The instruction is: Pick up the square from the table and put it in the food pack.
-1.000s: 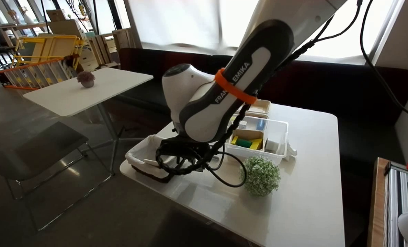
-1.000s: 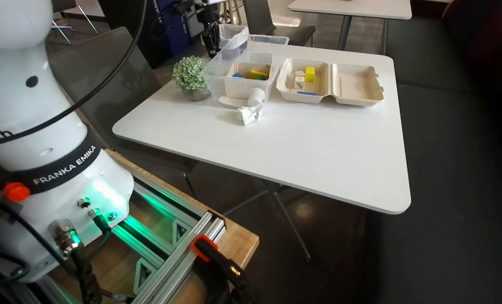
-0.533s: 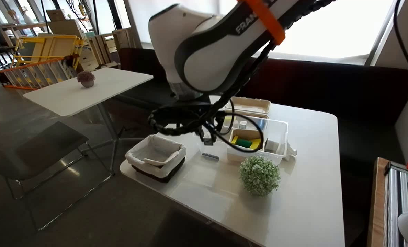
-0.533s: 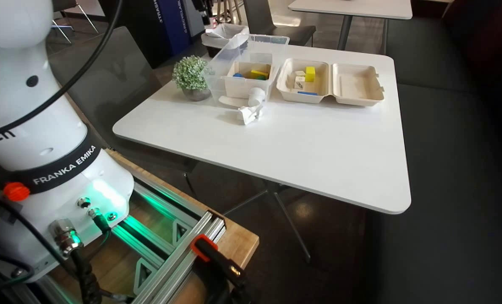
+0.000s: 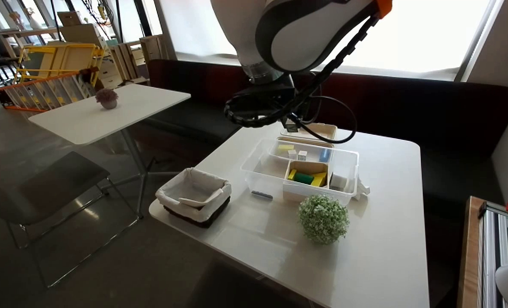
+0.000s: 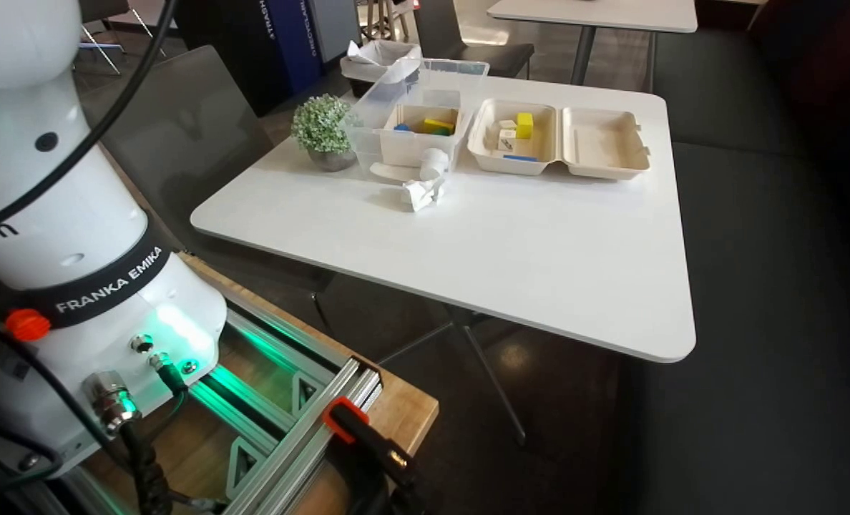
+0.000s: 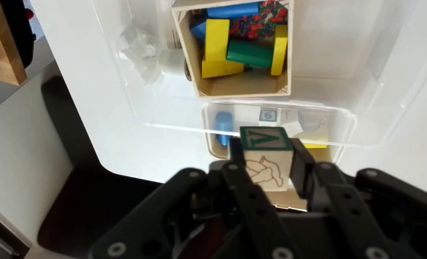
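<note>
The square, a lettered block with a green V on one face, is in the air above the table, pinched between the gripper's fingers. In the wrist view it overlaps the food pack (a beige hinged box, opened out), which holds a yellow block, whitish blocks and a blue piece. Just beside stands a clear bin containing a wooden box.

i see a bushy green plant, a white-lined basket and a crumpled white scrap, all lower than the pincer and apart from it.
</note>
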